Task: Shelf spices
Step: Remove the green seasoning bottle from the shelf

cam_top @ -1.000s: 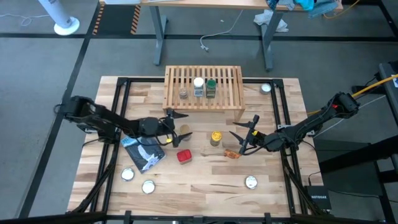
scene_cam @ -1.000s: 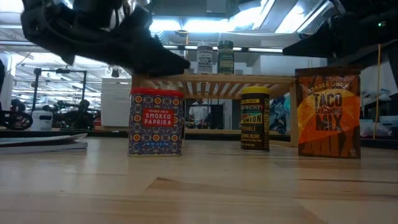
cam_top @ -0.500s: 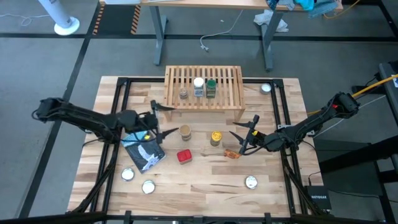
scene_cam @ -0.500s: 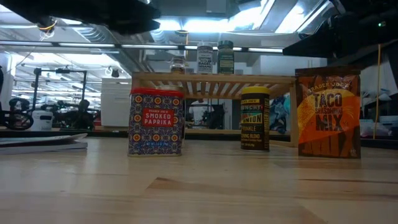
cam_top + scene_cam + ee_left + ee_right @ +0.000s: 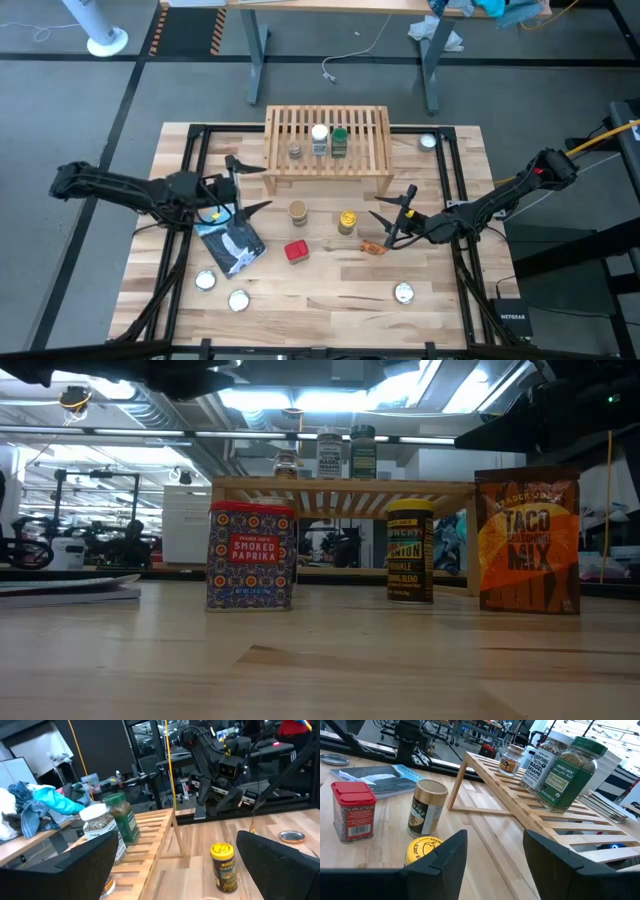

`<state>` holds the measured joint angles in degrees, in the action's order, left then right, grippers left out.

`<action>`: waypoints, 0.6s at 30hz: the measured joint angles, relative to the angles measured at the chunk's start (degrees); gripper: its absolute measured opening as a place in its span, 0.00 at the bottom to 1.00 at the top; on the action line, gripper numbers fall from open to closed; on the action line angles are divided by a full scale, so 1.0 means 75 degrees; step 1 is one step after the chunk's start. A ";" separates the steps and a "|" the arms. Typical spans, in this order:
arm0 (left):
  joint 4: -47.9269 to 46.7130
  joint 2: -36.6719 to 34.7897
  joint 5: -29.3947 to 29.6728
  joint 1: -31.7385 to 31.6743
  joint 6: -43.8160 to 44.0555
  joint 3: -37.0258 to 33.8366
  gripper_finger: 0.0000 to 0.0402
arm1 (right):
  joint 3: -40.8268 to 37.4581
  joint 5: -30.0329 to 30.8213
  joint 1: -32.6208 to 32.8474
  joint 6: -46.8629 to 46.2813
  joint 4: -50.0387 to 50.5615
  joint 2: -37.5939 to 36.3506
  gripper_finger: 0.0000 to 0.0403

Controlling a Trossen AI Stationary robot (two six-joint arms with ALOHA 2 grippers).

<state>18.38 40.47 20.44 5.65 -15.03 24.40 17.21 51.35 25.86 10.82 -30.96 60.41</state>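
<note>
tan jar (image 5: 296, 550): mostly hidden behind red tin (image 5: 251, 556) in low view | yellow jar (image 5: 424, 851): lower part behind right jaws in right wrist view | packet (image 5: 373, 247): label too small in high view

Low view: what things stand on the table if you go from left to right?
Red tin → yellow-lid jar → orange packet.
</note>
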 joint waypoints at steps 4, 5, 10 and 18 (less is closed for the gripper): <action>-0.0613 -0.0452 0.0001 0.0000 -0.0066 0.0000 1.00 | 0.0000 -0.0088 -0.0121 0.0038 -0.0660 0.0001 0.49; -0.0768 -0.0577 0.0009 0.0000 -0.0110 0.0000 1.00 | 0.0000 -0.0238 -0.0168 -0.0042 -0.0969 0.0001 0.49; -0.1426 -0.1201 0.0234 0.0000 -0.0201 0.0000 1.00 | 0.0001 -0.1160 -0.0264 -0.0264 -0.2961 0.0001 0.49; -0.2471 -0.2362 0.0792 0.0000 -0.0201 0.0000 1.00 | 0.0006 -0.0212 -0.0252 -0.0266 -0.4462 -0.0007 0.49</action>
<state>-0.16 22.76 26.38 5.65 -16.54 24.40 17.26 49.76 23.97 8.82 -64.42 60.36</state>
